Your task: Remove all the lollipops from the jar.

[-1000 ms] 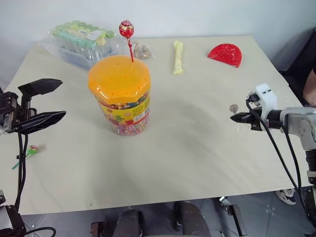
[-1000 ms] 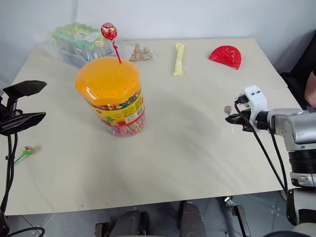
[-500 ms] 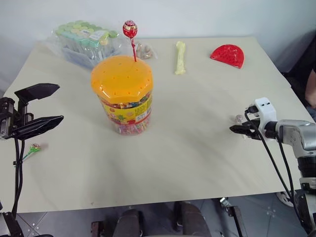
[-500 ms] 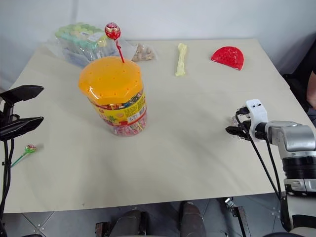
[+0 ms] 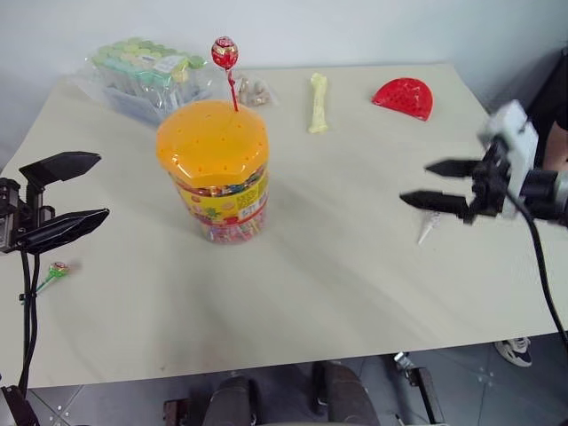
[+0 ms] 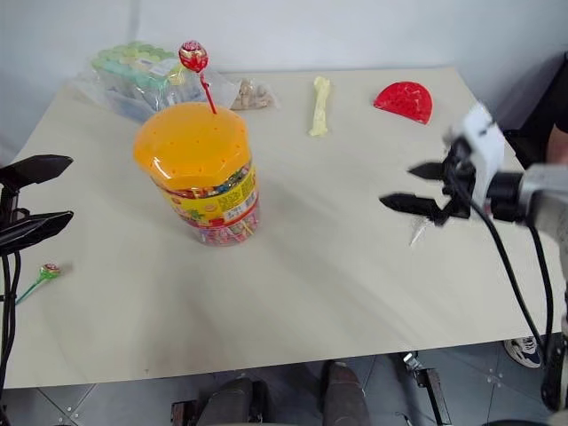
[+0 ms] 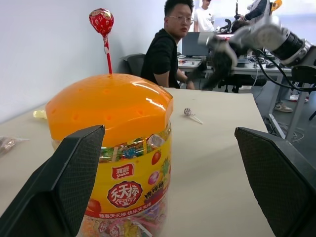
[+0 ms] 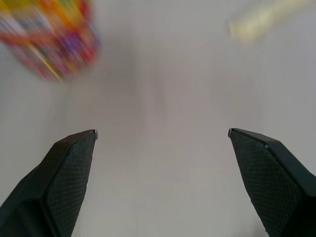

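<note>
Now, red lollipop (image 5: 224,52): upright in jar (image 5: 216,169) lid.
Left gripper (image 5: 71,191): jaws spread, empty.
Right gripper (image 5: 426,184): jaws spread, empty.

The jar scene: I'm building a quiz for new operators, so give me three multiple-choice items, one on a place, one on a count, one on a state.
1. Where is the red lollipop?
A. Stuck in the jar lid
B. On the table
C. In a gripper

2. How many lollipops lie on the table?
A. None
B. Two
C. Four

3. The right gripper is:
A. Shut on a lollipop
B. Open and empty
C. Gripping the jar

Answers: 1 A, its stick rises from the orange lid. 2 B, the green lollipop and the white lollipop. 3 B, its jaws stand apart.
</note>
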Robot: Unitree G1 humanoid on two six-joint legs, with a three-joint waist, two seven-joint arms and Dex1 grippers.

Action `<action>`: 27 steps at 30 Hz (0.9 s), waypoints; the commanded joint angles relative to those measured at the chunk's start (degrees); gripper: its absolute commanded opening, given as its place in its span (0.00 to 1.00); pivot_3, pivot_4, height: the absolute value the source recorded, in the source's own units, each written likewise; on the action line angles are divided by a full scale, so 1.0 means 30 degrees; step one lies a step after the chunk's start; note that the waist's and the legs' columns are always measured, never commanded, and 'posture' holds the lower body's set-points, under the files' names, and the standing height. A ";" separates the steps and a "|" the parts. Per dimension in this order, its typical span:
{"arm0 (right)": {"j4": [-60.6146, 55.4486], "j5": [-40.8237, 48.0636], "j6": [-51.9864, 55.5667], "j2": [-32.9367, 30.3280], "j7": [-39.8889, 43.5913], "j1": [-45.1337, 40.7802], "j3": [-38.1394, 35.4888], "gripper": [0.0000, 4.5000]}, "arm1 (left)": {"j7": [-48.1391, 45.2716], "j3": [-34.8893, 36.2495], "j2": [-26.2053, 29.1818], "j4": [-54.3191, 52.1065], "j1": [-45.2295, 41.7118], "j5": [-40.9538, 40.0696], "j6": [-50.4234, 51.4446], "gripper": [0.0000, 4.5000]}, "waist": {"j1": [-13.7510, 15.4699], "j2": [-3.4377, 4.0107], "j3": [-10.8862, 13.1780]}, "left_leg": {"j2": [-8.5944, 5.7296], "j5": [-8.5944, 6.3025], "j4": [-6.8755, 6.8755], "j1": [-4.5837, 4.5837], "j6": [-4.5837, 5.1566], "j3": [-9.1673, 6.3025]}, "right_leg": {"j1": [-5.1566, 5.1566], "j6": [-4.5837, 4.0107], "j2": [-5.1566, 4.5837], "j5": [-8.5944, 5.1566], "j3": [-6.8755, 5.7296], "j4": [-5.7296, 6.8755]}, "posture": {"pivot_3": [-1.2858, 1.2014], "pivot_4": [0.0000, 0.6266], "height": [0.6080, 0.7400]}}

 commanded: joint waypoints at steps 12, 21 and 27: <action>0.9320 -0.1989 -0.8230 0.9034 0.2615 -0.8184 0.4387 0.99 | 0.3500 0.2136 0.0304 -0.0857 0.0839 0.0046 -0.0230 1.00 | -0.0050 -0.0007 -0.0004 | -0.0015 -0.0011 0.0001 -0.0016 0.0016 0.0019 | -0.0021 -0.0001 -0.0005 0.0000 -0.0009 0.0010 | 0.52 0.24 1.00; 1.6637 -0.3336 -1.2702 1.3154 0.3258 -1.2068 0.3944 0.99 | 0.4949 0.3016 0.0007 -0.2133 0.2049 -0.0423 0.0416 1.00 | -0.0412 -0.0005 -0.0003 | -0.0005 -0.0011 -0.0005 -0.0018 0.0011 0.0010 | -0.0023 -0.0002 -0.0004 -0.0002 -0.0019 0.0019 | 0.52 0.24 1.00; 2.0018 -0.4040 -1.4418 1.4622 0.3485 -1.4074 0.3554 0.99 | 0.5209 0.2978 -0.0125 -0.2439 0.2158 -0.0599 0.0357 1.00 | -0.0549 -0.0004 -0.0003 | -0.0005 -0.0013 -0.0009 -0.0017 0.0004 0.0003 | -0.0021 -0.0007 -0.0004 -0.0004 -0.0034 0.0015 | 0.52 0.24 1.00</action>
